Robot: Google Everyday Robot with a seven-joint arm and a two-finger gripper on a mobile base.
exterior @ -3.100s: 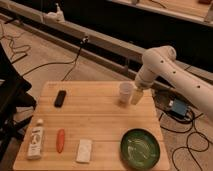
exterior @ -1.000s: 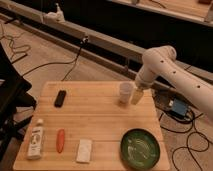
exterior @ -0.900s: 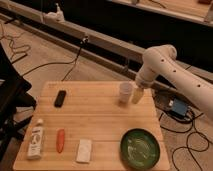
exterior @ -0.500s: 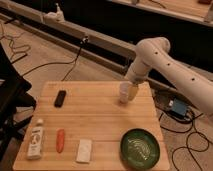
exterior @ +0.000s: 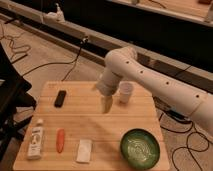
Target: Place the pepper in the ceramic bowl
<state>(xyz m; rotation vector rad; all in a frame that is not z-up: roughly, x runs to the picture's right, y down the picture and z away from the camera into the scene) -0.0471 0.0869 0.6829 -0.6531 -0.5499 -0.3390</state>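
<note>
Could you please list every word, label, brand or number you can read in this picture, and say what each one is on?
No text here can be read.
The tube: it has a pale label, but the print is too blurred to read.
The gripper, over the middle of the table and left of the cup: no marking visible.

Wooden table (exterior: 85,120) holds white cup (exterior: 125,92), black remote (exterior: 60,98), white tube (exterior: 35,142) and pale packet (exterior: 84,150).

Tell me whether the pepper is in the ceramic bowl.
Out. The pepper lies on the wooden table, well left of the ceramic bowl; the gripper hangs over mid-table, away from both.
</note>
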